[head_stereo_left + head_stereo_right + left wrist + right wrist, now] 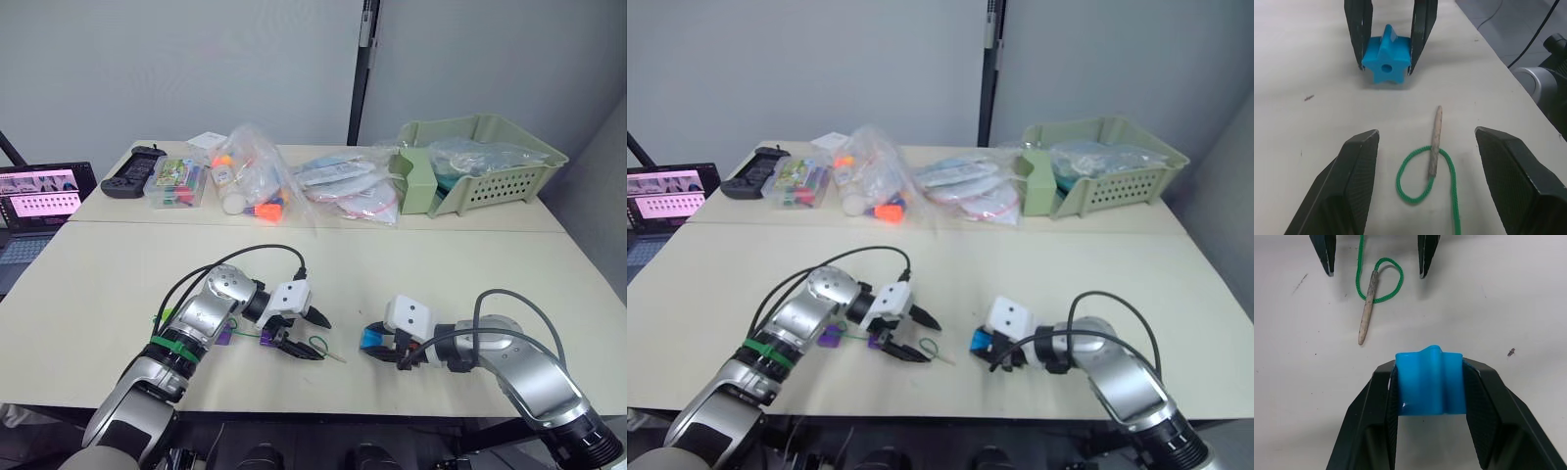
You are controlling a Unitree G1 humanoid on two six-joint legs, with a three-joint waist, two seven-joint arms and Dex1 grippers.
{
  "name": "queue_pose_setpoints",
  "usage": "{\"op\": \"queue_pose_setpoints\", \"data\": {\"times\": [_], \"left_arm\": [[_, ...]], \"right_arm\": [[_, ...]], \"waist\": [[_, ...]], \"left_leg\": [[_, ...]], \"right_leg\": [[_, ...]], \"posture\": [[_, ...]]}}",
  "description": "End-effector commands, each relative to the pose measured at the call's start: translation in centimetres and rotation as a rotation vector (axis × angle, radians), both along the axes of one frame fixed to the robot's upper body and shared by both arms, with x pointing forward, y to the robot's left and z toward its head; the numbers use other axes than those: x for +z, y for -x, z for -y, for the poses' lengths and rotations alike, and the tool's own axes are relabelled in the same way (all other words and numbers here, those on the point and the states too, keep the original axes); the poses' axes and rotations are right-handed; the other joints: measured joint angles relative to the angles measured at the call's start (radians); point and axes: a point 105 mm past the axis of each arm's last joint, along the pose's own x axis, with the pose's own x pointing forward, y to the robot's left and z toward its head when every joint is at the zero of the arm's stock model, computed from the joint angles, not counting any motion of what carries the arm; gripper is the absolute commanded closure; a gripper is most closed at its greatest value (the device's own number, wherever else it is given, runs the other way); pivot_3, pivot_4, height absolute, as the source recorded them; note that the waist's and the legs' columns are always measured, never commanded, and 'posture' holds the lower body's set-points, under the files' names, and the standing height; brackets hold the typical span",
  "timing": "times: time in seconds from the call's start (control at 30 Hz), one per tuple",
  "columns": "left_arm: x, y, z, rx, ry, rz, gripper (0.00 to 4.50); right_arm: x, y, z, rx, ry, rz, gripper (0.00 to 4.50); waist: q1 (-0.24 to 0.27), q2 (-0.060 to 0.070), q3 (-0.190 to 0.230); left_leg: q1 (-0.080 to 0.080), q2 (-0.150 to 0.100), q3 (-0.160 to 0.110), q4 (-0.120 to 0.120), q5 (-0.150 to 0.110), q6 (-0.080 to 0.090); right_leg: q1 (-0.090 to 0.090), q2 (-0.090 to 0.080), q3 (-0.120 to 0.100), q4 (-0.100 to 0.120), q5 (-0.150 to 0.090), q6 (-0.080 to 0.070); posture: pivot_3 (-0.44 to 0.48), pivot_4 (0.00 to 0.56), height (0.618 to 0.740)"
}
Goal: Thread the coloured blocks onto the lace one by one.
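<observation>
A wide cream table [98,294] carries everything. At its far edge sit a pale green slatted plastic basket [490,162] and clear plastic bags of orange and mixed toys [250,181]. Near the front edge, the right gripper [1430,382] is clamped on a bright blue star-shaped plastic block [1431,380], its hole facing the left gripper [1425,161], whose fingers are spread wide with nothing between them. The thin green cord lace [1422,178] lies looped on the table between those fingers, its pale stiff tip [1435,139] pointing toward the star. A small purple block [829,336] rests beside the left wrist.
</observation>
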Motion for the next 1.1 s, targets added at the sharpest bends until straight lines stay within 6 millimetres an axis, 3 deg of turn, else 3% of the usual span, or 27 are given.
{"op": "queue_pose_setpoints", "data": {"times": [0.03, 0.33, 0.4, 0.63, 0.77, 0.83, 1.0, 1.1], "left_arm": [[-1.5, 0.0, -0.6, 0.015, -0.047, -0.024, 1.19], [-3.2, 0.7, -1.8, -0.007, -0.148, -0.024, 4.06], [-3.2, 0.7, -2.0, -0.007, -0.160, -0.028, 4.50], [-1.2, -0.2, -1.3, 0.028, -0.099, -0.024, 4.50], [1.9, -0.7, -0.4, 0.047, 0.010, -0.057, 4.50], [2.7, -0.8, -0.4, 0.036, 0.008, -0.019, 3.98], [1.9, -0.2, -1.5, -0.026, -0.114, 0.067, 2.38], [1.4, 0.2, -1.8, -0.054, -0.147, 0.090, 2.36]], "right_arm": [[1.0, 0.2, 0.0, 0.003, -0.011, 0.036, 3.14], [1.1, 0.3, 0.1, 0.003, -0.009, 0.035, 3.14], [1.1, 0.3, 0.0, 0.004, -0.009, 0.035, 3.14], [1.0, 0.2, 0.0, 0.008, -0.007, 0.035, 3.14], [0.9, 0.2, -0.1, 0.009, -0.007, 0.033, 3.14], [0.9, 0.1, -0.1, 0.009, -0.007, 0.033, 3.14], [0.9, 0.1, -0.1, 0.006, -0.007, 0.034, 3.14], [0.9, 0.1, -0.1, 0.004, -0.009, 0.033, 3.14]], "waist": [[-0.001, 0.000, 0.000], [-0.011, 0.000, 0.000], [-0.013, 0.000, 0.000], [-0.018, 0.000, 0.000], [-0.017, 0.000, 0.000], [-0.016, 0.000, 0.000], [-0.007, 0.000, 0.000], [-0.004, 0.000, 0.000]], "left_leg": [[0.000, 0.000, 0.000, 0.000, 0.000, 0.000], [0.003, 0.001, 0.000, 0.000, 0.000, 0.000], [0.003, 0.001, 0.001, 0.000, 0.000, 0.000], [0.003, 0.001, 0.001, -0.001, 0.000, 0.000], [0.002, 0.001, 0.000, 0.000, 0.000, 0.000], [0.000, 0.001, 0.000, 0.000, 0.000, 0.000], [-0.001, 0.000, 0.000, 0.001, 0.000, 0.000], [-0.001, 0.000, 0.000, 0.000, 0.000, 0.000]], "right_leg": [[0.000, 0.000, 0.000, 0.000, 0.000, 0.000], [0.001, 0.001, 0.001, 0.002, 0.000, 0.000], [0.001, 0.001, 0.001, 0.003, 0.000, 0.000], [0.001, 0.001, 0.001, 0.003, 0.000, 0.000], [0.000, 0.001, 0.001, 0.003, 0.000, 0.000], [-0.002, 0.001, 0.001, 0.003, 0.000, 0.000], [-0.002, 0.001, 0.001, 0.002, 0.000, 0.000], [-0.002, 0.001, 0.001, 0.002, 0.000, 0.000]], "posture": [[0.000, 0.150, 0.740], [0.000, 0.150, 0.740], [0.000, 0.150, 0.740], [0.000, 0.150, 0.740], [0.000, 0.150, 0.740], [0.000, 0.150, 0.740], [0.000, 0.150, 0.740], [0.000, 0.150, 0.740]]}}
